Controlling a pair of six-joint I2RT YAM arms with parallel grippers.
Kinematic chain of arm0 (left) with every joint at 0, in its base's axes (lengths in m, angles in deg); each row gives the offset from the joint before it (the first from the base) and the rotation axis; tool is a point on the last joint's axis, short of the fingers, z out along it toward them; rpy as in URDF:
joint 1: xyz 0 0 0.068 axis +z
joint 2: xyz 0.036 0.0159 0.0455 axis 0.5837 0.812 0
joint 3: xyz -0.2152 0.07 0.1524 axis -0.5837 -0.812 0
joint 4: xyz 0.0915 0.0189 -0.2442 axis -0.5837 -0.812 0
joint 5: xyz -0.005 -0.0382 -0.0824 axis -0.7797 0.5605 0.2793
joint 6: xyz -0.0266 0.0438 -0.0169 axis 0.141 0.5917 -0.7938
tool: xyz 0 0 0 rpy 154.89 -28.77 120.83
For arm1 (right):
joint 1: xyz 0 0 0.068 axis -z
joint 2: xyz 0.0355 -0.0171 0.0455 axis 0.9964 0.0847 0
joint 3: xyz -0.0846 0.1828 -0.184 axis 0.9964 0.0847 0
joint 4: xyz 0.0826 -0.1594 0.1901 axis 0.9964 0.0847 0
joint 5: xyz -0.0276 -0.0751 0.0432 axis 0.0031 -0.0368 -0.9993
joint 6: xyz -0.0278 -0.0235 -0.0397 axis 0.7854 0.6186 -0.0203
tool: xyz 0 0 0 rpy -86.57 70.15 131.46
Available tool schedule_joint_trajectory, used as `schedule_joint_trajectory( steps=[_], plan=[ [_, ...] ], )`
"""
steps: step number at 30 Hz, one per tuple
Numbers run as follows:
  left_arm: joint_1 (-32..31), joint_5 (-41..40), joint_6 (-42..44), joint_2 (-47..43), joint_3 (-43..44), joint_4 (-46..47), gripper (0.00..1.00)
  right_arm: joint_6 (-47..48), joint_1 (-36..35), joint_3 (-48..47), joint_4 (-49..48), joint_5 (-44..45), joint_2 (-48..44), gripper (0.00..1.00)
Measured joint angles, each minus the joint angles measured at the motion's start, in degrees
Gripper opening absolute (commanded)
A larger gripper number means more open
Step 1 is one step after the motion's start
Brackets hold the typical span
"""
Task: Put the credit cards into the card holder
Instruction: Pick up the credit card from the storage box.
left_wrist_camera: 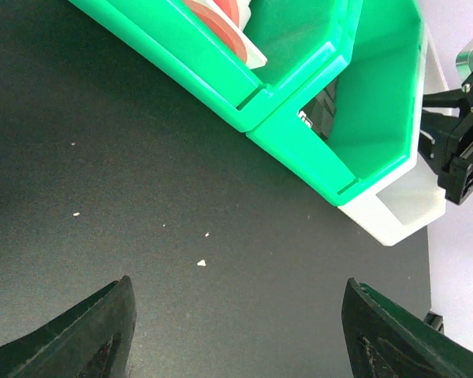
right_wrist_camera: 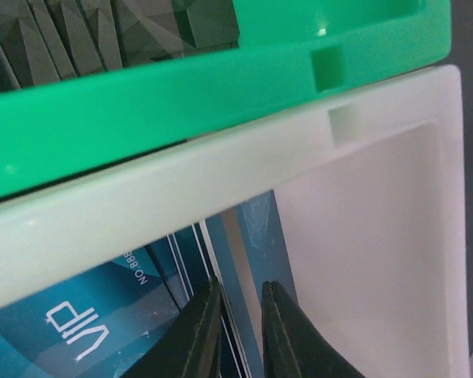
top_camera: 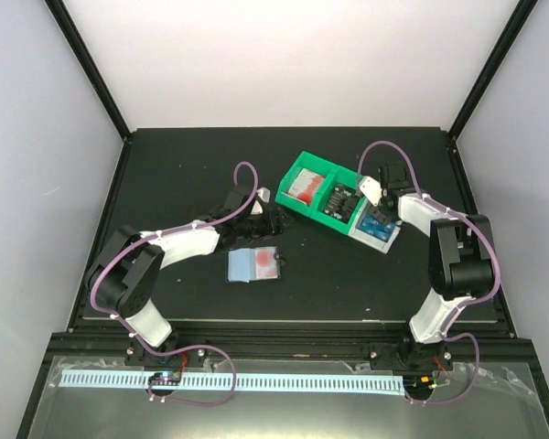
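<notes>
Nearest the arm bases, a flat pale-blue-and-red stack (top_camera: 254, 265) lies on the black bench (top_camera: 183, 165). It looks like cards at or in the card holder, though the holder itself cannot be made out against the dark surface. Just beyond, the left claw (left_wrist_camera: 248, 331) hangs wide apart and empty over bare bench, short of the green bin (left_wrist_camera: 299, 150). Farther back, red-and-white cards (top_camera: 304, 188) and black cards (top_camera: 340, 197) sit in that bin's two compartments. At the far right, the right claw (right_wrist_camera: 238, 331) reaches into the white bin (right_wrist_camera: 378, 260), fingers narrowed onto the edge of a blue card (right_wrist_camera: 262, 236) beside another printed VIP. On this showing the job is at an early stage, with most cards yet to be moved.
</notes>
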Motion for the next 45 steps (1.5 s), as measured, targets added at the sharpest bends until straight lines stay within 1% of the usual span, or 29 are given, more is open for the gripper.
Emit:
schedule_joint_trajectory(
  steps=[2,4,7,11,16,18,20,22,25,31,38,45],
  plan=[
    [0.0,0.0,0.0,0.0,0.0,0.0,0.73,0.0,0.4,-0.8,-0.1,-0.1,0.6,0.1],
    [0.0,0.0,0.0,0.0,0.0,0.0,0.73,-0.1,0.6,-1.4,-0.1,-0.1,1.0,0.06],
    [0.0,-0.1,0.0,0.0,0.0,0.0,0.73,0.3,0.6,-2.3,0.0,-0.1,1.6,0.04],
    [0.0,-0.1,0.0,0.0,0.0,0.0,0.73,0.0,0.7,-3.5,0.1,0.1,2.2,0.05],
    [0.0,-0.1,0.0,0.0,0.0,0.0,0.73,-1.9,1.2,-4.7,0.0,0.3,3.5,0.13],
    [0.0,-0.1,0.0,0.0,0.0,0.0,0.73,-3.1,1.5,-5.0,0.0,0.3,4.2,0.14],
    [0.1,-0.1,0.0,0.0,0.0,0.0,0.73,-4.0,2.0,-5.3,0.3,0.0,5.0,0.14],
    [0.1,-0.2,0.0,0.0,0.0,0.0,0.73,-4.9,2.5,-5.8,0.3,-0.4,5.7,0.1],
    [0.1,-0.2,0.0,0.0,0.0,0.0,0.73,-6.2,3.2,-6.6,0.5,-1.1,5.9,0.01],
    [0.1,-0.2,0.0,0.0,0.0,0.0,0.73,-7.1,4.2,-8.7,0.4,-1.6,6.0,0.01],
    [0.4,-0.2,0.0,0.0,0.0,0.0,0.73,-8.9,4.6,-10.1,2.6,-3.8,5.8,0.01],
    [0.4,-0.2,0.1,0.0,0.0,0.0,0.73,-12.7,4.6,-10.1,5.7,-5.6,0.9,0.01]
  ],
)
